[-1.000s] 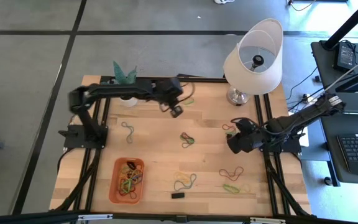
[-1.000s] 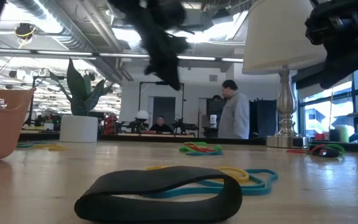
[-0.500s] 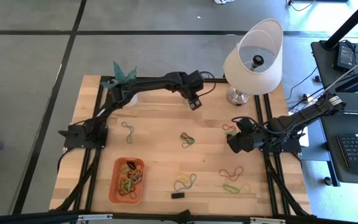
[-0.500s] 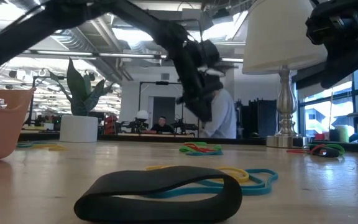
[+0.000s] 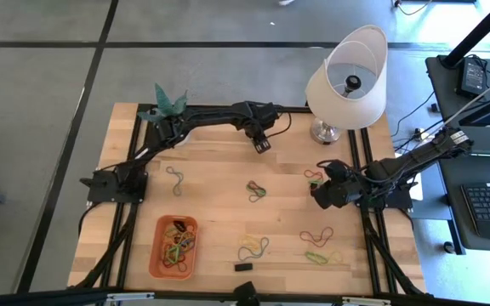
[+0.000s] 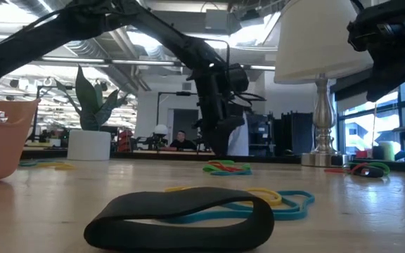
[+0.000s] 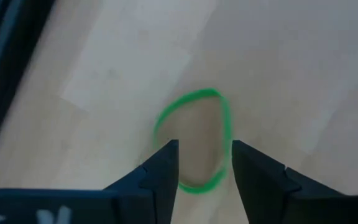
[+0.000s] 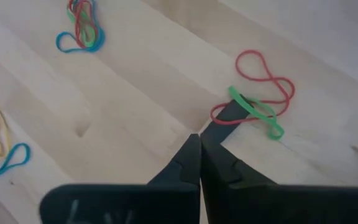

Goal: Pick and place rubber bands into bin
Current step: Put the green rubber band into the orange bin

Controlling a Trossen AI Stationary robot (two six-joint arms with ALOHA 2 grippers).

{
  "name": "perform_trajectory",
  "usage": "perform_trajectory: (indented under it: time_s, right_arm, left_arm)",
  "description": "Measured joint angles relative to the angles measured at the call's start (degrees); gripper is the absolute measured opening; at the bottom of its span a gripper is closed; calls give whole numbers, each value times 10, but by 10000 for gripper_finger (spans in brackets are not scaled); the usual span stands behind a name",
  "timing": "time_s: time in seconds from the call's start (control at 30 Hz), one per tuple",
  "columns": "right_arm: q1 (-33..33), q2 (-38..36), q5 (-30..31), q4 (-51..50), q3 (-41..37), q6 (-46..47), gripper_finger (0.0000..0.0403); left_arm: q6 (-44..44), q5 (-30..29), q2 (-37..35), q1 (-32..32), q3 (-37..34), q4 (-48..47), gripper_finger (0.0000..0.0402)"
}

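Note:
My left gripper (image 5: 262, 144) is open and low over the table's far middle, pointing steeply down. In the left wrist view its fingers (image 7: 160, 174) straddle the near part of a green rubber band (image 7: 224, 112) that lies flat on the wood; no touch shows. My right gripper (image 5: 320, 197) is shut and waits above the table's right side, near a red and a green rubber band (image 8: 257, 93). The orange bin (image 5: 158, 248) stands at the near left with several bands inside. More rubber bands (image 5: 256, 190) lie scattered on the table.
A white lamp (image 5: 347, 76) stands at the far right corner and a potted plant (image 5: 170, 104) at the far left. A wide black rubber band lies near the front edge. Loose bands lie at the left (image 5: 174, 178), near middle (image 5: 252, 246) and near right (image 5: 317, 238).
My left gripper has gone toward the table's right edge and down, from above the far middle to just over the green band. The arm has stretched out along the far edge. The bands have not moved.

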Motion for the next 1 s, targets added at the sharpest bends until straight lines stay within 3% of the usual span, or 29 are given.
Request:
perform_trajectory:
  time_s: [0.4, 0.67, 0.87, 1.0]
  right_arm:
    - [2, 0, -21, 0, 0, -64, 0]
    - [2, 0, -35, 6, 0, -90, 0]
    - [2, 0, -35, 21, 0, -92, 0]
    - [2, 0, -35, 26, 0, -86, 0]
  left_arm:
    - [-20, 12, 1, 0, 0, -41, 120]
    - [80, -11, 1, 0, 0, -53, 120]
    - [205, -46, 1, -13, 0, -4, 120]
    - [187, -40, 1, -19, 0, 47, 120]
